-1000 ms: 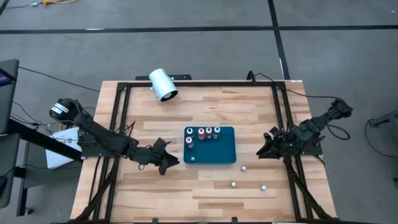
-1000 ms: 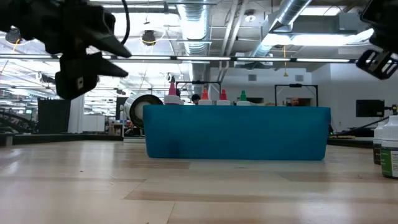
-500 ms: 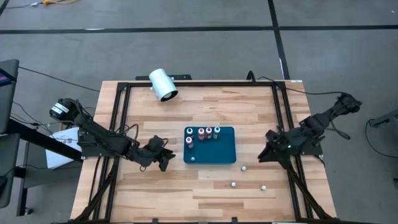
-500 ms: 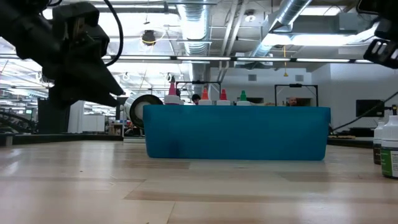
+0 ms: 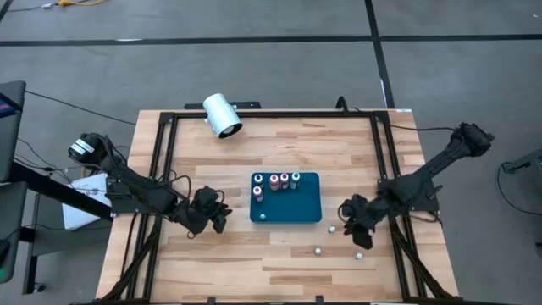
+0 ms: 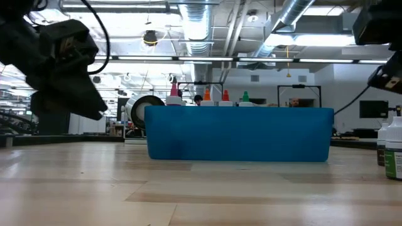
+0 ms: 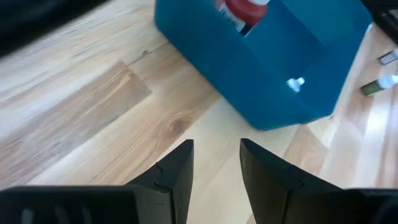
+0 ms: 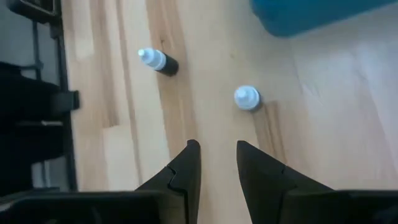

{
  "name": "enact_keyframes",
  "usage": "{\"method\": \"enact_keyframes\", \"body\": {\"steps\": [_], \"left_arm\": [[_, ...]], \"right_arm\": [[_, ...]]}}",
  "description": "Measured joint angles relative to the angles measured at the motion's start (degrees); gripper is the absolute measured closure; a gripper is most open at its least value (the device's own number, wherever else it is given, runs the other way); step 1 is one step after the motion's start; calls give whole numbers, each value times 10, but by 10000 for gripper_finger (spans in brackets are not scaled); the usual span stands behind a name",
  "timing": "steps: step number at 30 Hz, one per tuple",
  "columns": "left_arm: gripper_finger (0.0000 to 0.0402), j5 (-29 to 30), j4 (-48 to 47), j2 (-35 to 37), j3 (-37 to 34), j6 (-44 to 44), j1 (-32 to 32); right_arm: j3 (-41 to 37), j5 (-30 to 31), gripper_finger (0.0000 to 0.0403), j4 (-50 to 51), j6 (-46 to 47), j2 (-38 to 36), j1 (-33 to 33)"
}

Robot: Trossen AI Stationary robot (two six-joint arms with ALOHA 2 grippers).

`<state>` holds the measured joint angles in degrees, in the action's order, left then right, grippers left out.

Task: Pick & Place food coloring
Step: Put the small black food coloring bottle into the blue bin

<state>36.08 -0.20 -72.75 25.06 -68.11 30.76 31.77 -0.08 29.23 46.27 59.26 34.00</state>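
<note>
Several tiny red- and green-capped food coloring bottles point(image 5: 273, 180) stand along the far side of the teal tray point(image 5: 306, 207), and one white-capped bottle point(image 7: 295, 83) sits in its near left corner. Three more bottles rest on the table near the tray's right near corner: point(image 5: 332, 228), point(image 5: 318, 251), point(image 5: 359, 254). My right gripper point(image 8: 214, 155) is open above the table just right of these, with an upright white cap point(image 8: 247, 98) and a dark-bodied bottle point(image 8: 157, 60) ahead of it. My left gripper point(image 7: 216, 155) is open over bare wood left of the tray.
A big white cylinder point(image 5: 222, 115) lies at the table's far edge. Black frame rails point(image 5: 165, 161) run along the left, right and far sides. Bare wood lies in front of the tray and at the near left. Two bottles show at the low view's right edge.
My left gripper has drawn back from the tray toward the table's left edge and sunk a little. My right gripper has swung from the right rail toward the near edge and leftward, ending beside the loose bottles. No bottle has moved.
</note>
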Motion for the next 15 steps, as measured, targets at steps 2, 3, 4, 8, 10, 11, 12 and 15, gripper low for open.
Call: {"method": "enact_keyframes", "body": {"steps": [2, 3, 4, 8, 10, 11, 12, 15], "left_arm": [[280, 16, -17, 0, 0, -21, 14], [280, 24, -26, 0, 0, -33, 21], [280, 31, -35, 0, 0, -45, 27], [280, 64, -53, 0, 0, -77, 53], [280, 86, -55, 0, 0, -82, 65], [280, 96, -55, 0, 0, -82, 70], [280, 102, -55, 0, 0, -82, 73], [280, 112, -55, 0, 0, -82, 80]], "right_arm": [[1, 1, 310, -25, -25, 26, 0], [2, 3, 310, -36, -36, 38, 0], [2, 5, 310, -41, -44, 49, 0], [2, 26, 310, -49, -48, 87, -2], [2, 39, 310, -49, -48, 99, -4], [2, 46, 310, -49, -48, 103, -7], [2, 52, 310, -49, -49, 106, -9], [2, 61, 310, -50, -54, 113, -18]]}}
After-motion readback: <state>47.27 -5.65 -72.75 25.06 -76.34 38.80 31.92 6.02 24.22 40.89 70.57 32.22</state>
